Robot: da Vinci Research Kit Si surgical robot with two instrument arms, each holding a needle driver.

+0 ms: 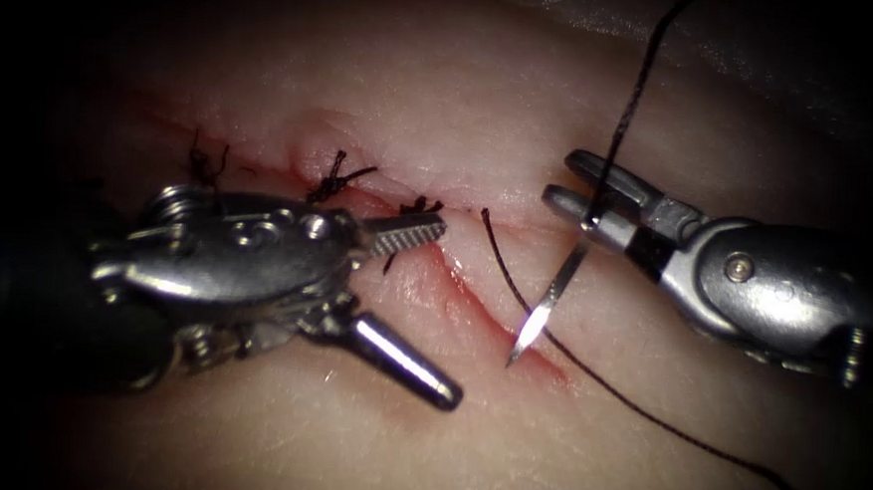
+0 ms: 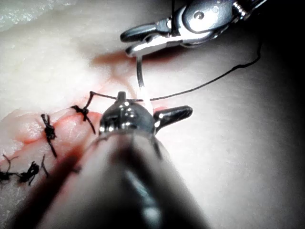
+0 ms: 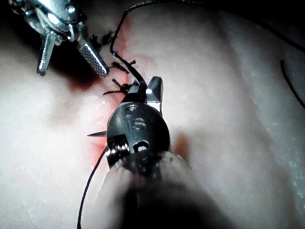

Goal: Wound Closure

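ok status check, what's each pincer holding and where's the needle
Left pincer open, empty. Right pincer shut on needle near its thread end; tip over the cut, not in tissue. Thread trails right.

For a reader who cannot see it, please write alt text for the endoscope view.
The right tool holds the curved needle near its thread end, tip just above the open cut in the tissue. The left tool, jaws wide open, holds nothing. Dark thread trails right; knotted stitches close the cut's left part.

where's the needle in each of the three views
Endoscope view: needle held near its thread end by the right tool, tip down over the cut, outside the tissue.
Left wrist view: needle hangs from that tool.
Right wrist view: its tip pokes past the tool.
Shared landmark: knotted stitches.
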